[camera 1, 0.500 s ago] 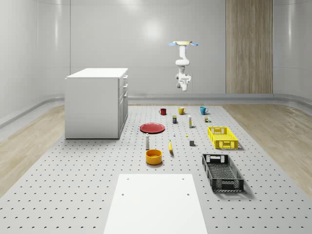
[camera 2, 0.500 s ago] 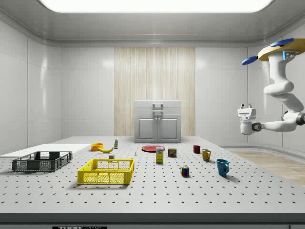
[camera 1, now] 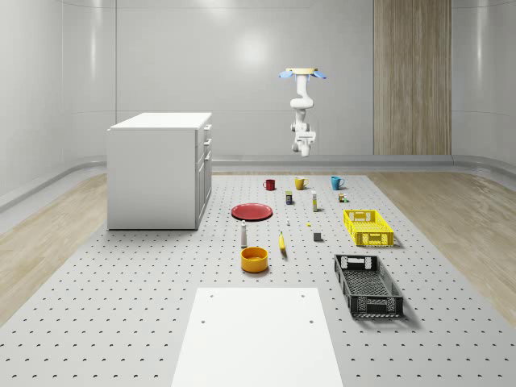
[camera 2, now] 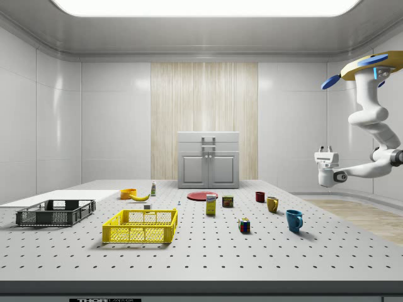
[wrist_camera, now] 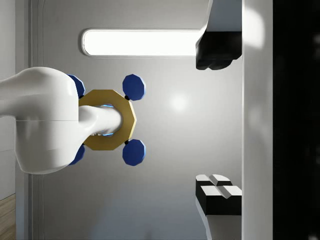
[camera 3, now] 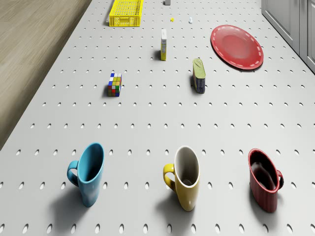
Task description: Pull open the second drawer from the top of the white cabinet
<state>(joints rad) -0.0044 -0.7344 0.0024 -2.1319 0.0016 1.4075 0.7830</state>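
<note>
Cabinet, white, stands far left on the table in the whole-scene view, drawers shut on its right side. Drone hovers high over the far table edge, well right of it. Gripper hangs released, holding nothing, well apart from the drawers.
</note>
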